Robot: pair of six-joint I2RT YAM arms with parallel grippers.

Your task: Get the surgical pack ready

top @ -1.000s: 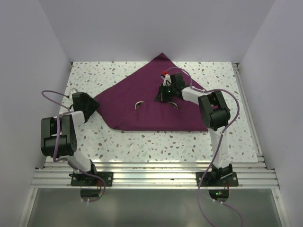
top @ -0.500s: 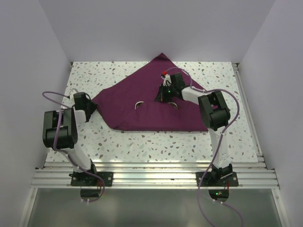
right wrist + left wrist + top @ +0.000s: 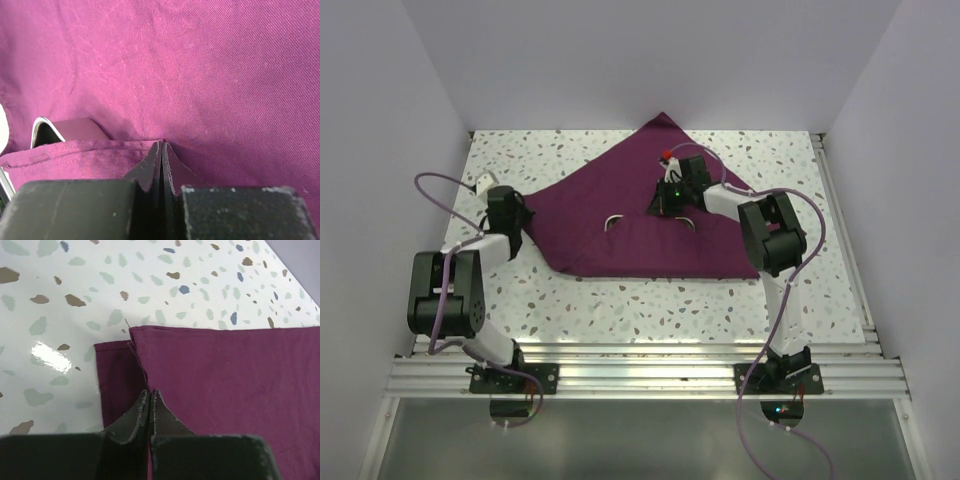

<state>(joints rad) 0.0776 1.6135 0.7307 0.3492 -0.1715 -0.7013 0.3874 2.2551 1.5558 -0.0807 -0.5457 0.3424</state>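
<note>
The plum-purple cloth (image 3: 620,200) of the surgical pack lies folded into a broad triangle on the speckled table. My left gripper (image 3: 516,218) sits at the cloth's left corner. In the left wrist view that gripper (image 3: 150,391) is shut, with the folded corner of the cloth (image 3: 225,370) pinched at its tips. My right gripper (image 3: 663,207) is near the cloth's middle. It (image 3: 162,143) is shut on a hemmed cloth edge (image 3: 90,152). A corner of the shiny steel tray (image 3: 41,129) peeks from under that flap. The other contents are hidden.
Bare speckled table (image 3: 650,300) stretches in front of the cloth. White walls close in the left, right and back. An aluminium rail (image 3: 640,365) runs along the near edge by the arm bases. Two pale curved rim pieces (image 3: 613,221) show on the cloth.
My left gripper has gone from open to shut at the cloth's left corner, and its wrist has shifted farther back. The right arm has not moved.
</note>
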